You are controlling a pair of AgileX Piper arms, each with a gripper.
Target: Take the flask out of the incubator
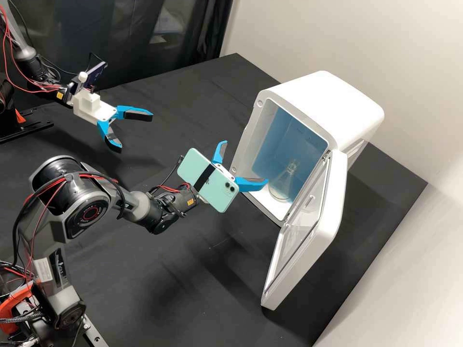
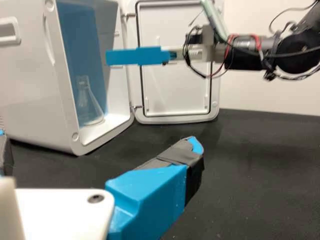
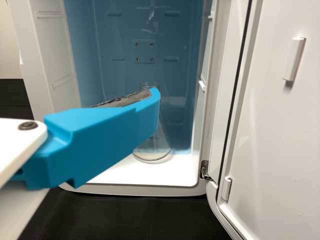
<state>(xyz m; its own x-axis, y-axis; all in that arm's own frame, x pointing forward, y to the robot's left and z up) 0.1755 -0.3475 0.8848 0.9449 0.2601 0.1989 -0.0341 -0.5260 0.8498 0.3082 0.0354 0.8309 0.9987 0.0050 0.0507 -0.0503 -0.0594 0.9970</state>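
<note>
Print first: the white label (image 1: 47,271) on the near arm's base is carrying text too small to read. The red ring marking (image 1: 89,213) on its shoulder joint is unreadable as well.

The flask (image 1: 284,182) (image 2: 87,106) is sitting inside the incubator (image 1: 333,103). It's on the white floor of the blue-lined chamber, toward the hinge side as seen from the high view. It's clear conical glass, standing upright. The long axis is running vertical, with the wide base down and the narrow neck pointing straight up.

The door (image 1: 308,226) is hanging wide open, swung right out beside the opening, with its inner face showing.

The right gripper (image 1: 245,162) is hovering at the mouth of the chamber. Its blue fingers are spread wide and gripping nothing. It's sitting apart from the flask. One finger is pointing in over the lower rim of the opening and the other is angling upward. From the right wrist view, one finger (image 3: 100,135) is crossing in front of the flask's body, with only the base (image 3: 152,151) showing below it. A mint-green phone (image 1: 208,180) is riding strapped on that wrist.

The left gripper (image 1: 135,131) is hanging over the black bench (image 1: 193,274), well apart from the incubator. Its fingers are also spread wide and it's holding nothing. A dark phone (image 1: 98,73) is sitting on its wrist mount.
</note>
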